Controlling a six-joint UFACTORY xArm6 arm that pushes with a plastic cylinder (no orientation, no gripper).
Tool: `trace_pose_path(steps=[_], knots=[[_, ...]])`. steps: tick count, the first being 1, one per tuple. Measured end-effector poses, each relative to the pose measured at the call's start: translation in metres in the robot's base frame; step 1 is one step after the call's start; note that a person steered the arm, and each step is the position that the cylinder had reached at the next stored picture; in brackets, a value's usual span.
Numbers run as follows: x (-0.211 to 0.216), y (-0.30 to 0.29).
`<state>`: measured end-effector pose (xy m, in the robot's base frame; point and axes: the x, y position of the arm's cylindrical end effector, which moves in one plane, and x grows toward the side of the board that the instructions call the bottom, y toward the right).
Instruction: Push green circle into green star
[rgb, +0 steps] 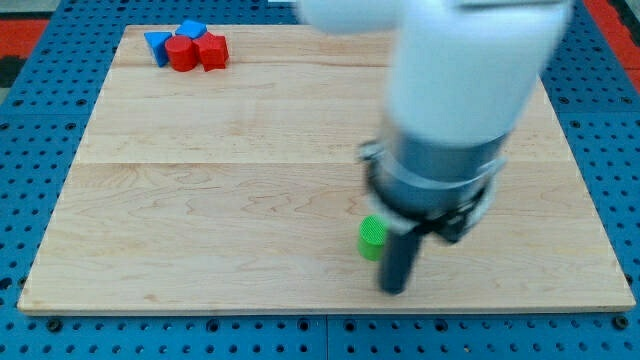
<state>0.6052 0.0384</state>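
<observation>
my tip (395, 291), a bare rod with no jaws, was just to the green circle's lower right in the view; the green star was unseen, so the push direction stayed unclear.

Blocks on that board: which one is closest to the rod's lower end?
The green circle, just left of my tip. The red and blue blocks sit clustered far off at the top left.

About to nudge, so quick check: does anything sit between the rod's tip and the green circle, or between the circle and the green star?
Nothing sits between my tip and the green circle; the tip is just to the circle's lower right in the view. The green star does not show in this view, possibly hidden behind the arm, so that path cannot be judged.
</observation>
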Motion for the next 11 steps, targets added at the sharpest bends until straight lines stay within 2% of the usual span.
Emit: trace_pose_path(steps=[1,2,3,4,5,6,7,8,10,11], knots=[[-0.03,-0.053],[-0.037,-0.011],[-0.037,0.001],[-0.06,0.02],[-0.108,0.041],[-0.126,0.045],[-0.119,0.027],[-0.099,0.053],[-0.165,0.057],[-0.171,0.057]])
